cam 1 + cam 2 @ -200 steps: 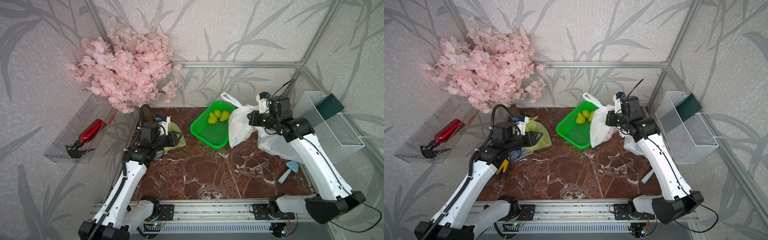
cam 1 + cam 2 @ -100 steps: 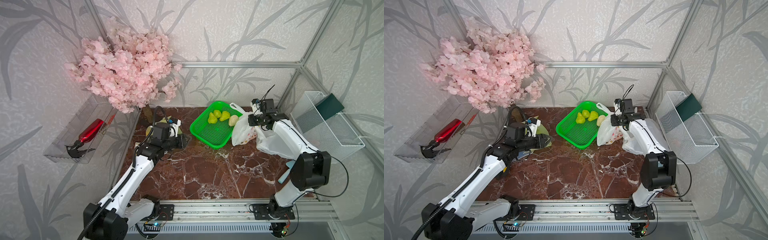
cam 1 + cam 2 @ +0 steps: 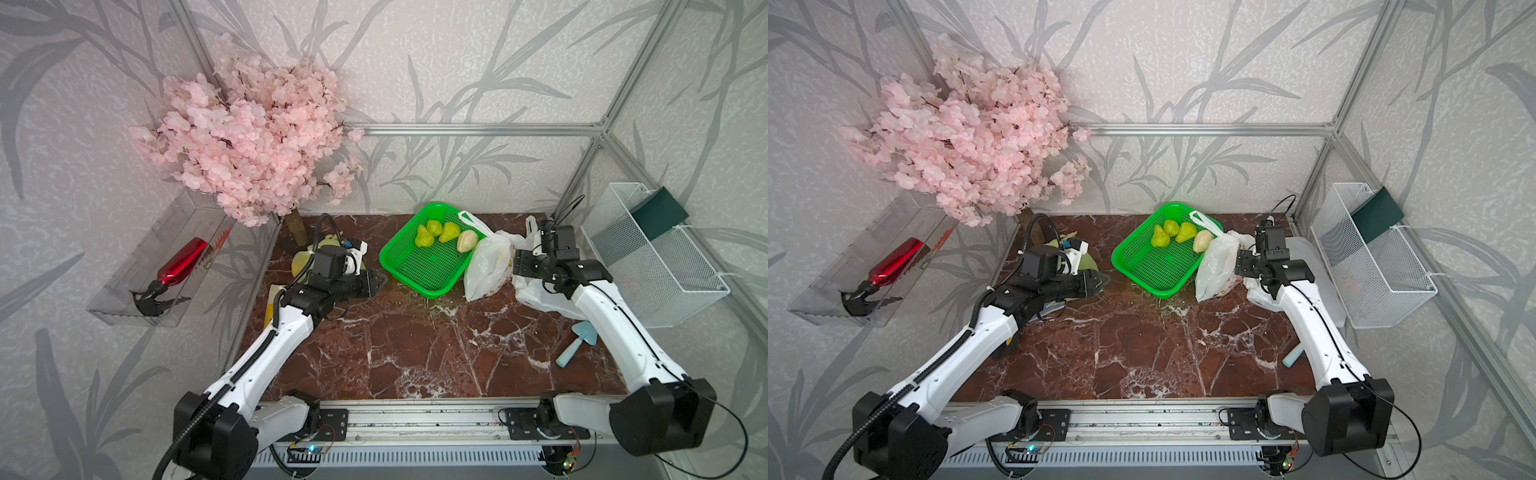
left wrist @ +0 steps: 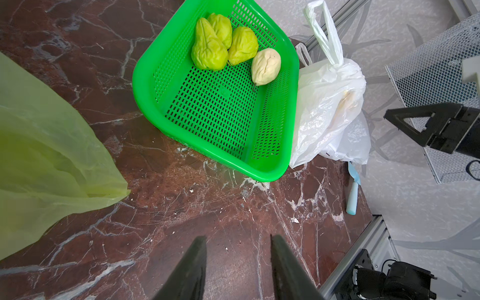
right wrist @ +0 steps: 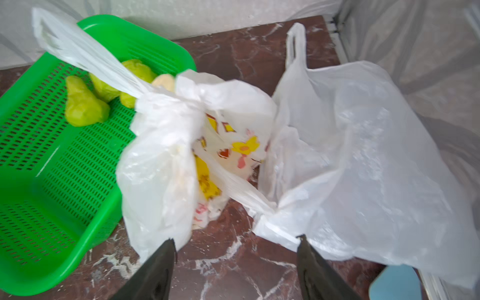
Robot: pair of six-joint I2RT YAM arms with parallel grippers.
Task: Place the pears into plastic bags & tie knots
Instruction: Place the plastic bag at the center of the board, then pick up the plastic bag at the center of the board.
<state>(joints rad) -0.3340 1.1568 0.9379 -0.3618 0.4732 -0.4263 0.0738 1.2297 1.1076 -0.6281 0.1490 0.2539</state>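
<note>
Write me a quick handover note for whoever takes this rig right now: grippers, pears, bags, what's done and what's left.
Left gripper: open, empty, over the table between the yellow-green bag and the green basket.
Right gripper: open, empty, facing the printed white bag.
Pears: four loose in the basket, three green, one cream.
Done: printed white bag stands filled beside the basket, neck gathered; knot unconfirmed.
Left: bag those four, likely into the flat second white bag, then tie.
</note>
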